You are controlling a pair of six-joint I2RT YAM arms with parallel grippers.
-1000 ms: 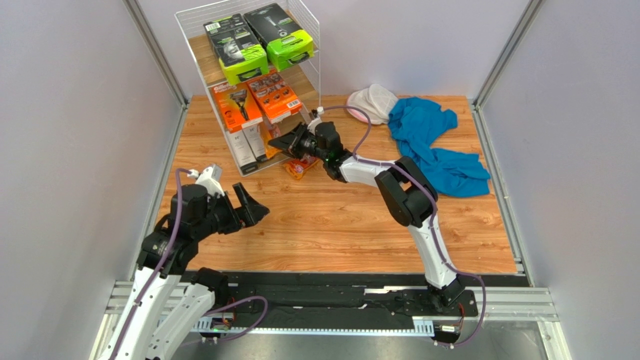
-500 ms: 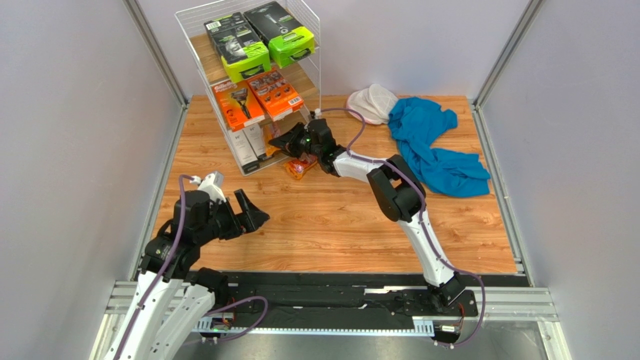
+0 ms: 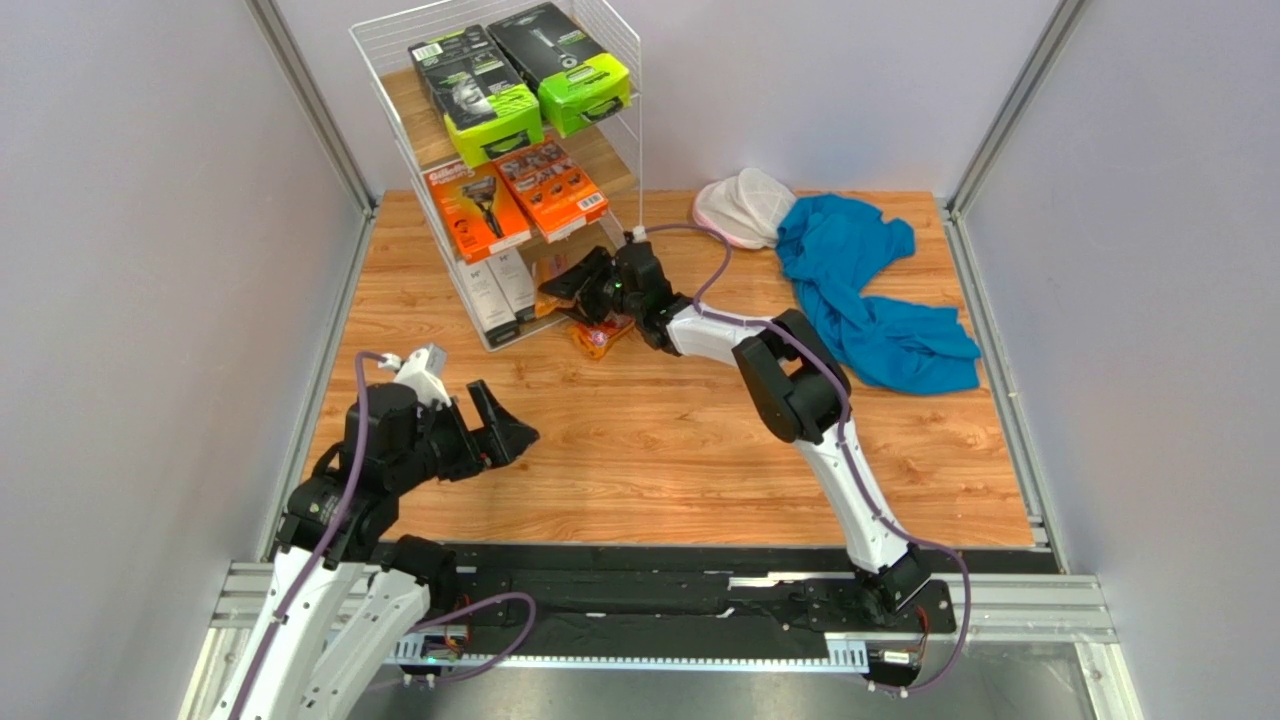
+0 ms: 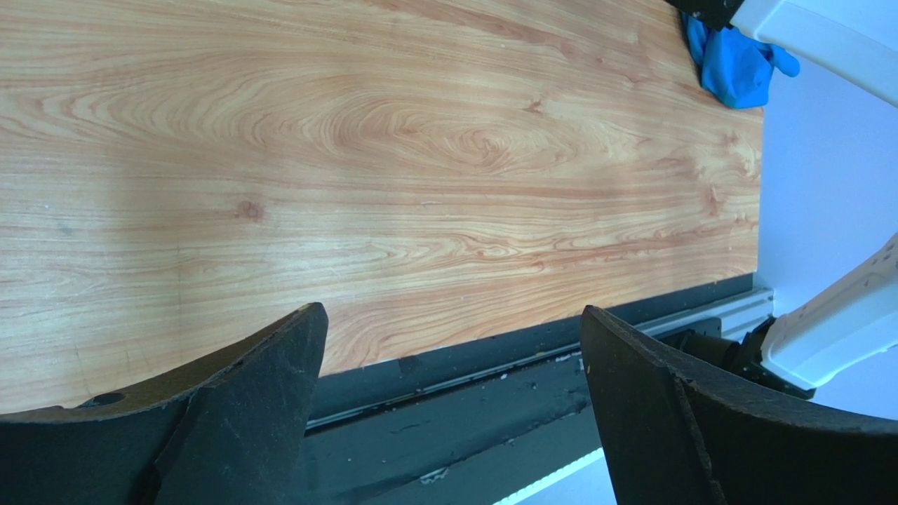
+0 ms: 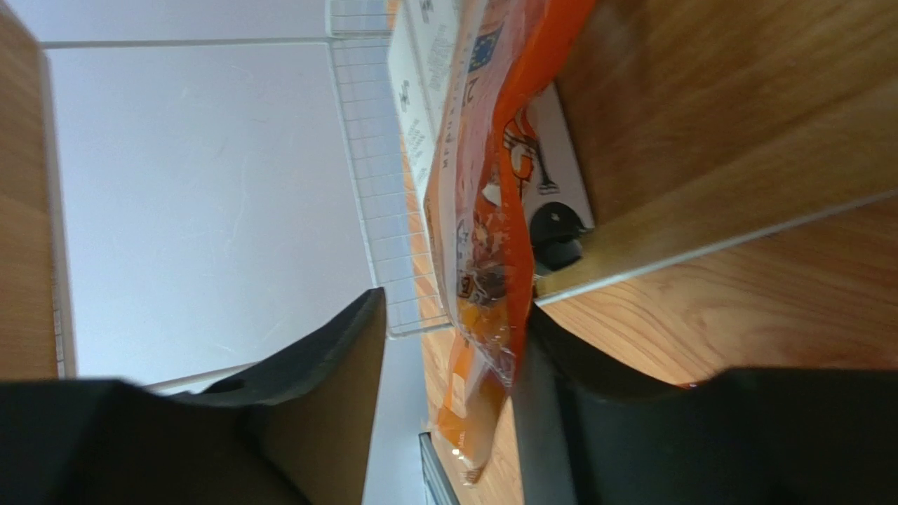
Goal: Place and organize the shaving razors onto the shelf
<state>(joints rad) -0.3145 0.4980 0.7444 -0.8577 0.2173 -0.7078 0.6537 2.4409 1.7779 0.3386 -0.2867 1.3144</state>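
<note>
The shelf [image 3: 370,48] stands at the back left of the table. Two black and lime-green razor packs [image 3: 481,99] lie on its top tier. Two orange Gillette boxes [image 3: 478,212] lie on the middle tier. My right gripper [image 3: 571,284] reaches into the bottom tier with its jaws open. In the right wrist view [image 5: 448,316] an orange blister pack [image 5: 487,189] stands between the jaws, leaning on one finger [image 5: 548,421]. A second orange blister pack [image 3: 598,339] lies on the table just under that gripper. My left gripper [image 3: 505,426] is open and empty well above the table [image 4: 451,316].
Two slim grey-white boxes [image 3: 498,294] stand upright on the bottom tier, beside the blister pack [image 5: 414,95]. A blue cloth [image 3: 872,285] and a white cloth [image 3: 744,203] lie at the back right. The black base rail [image 3: 676,578] runs along the near edge.
My right gripper has moved down in the shelf's bottom tier and its elbow has swung left. My left gripper has drawn back a little toward the near edge.
</note>
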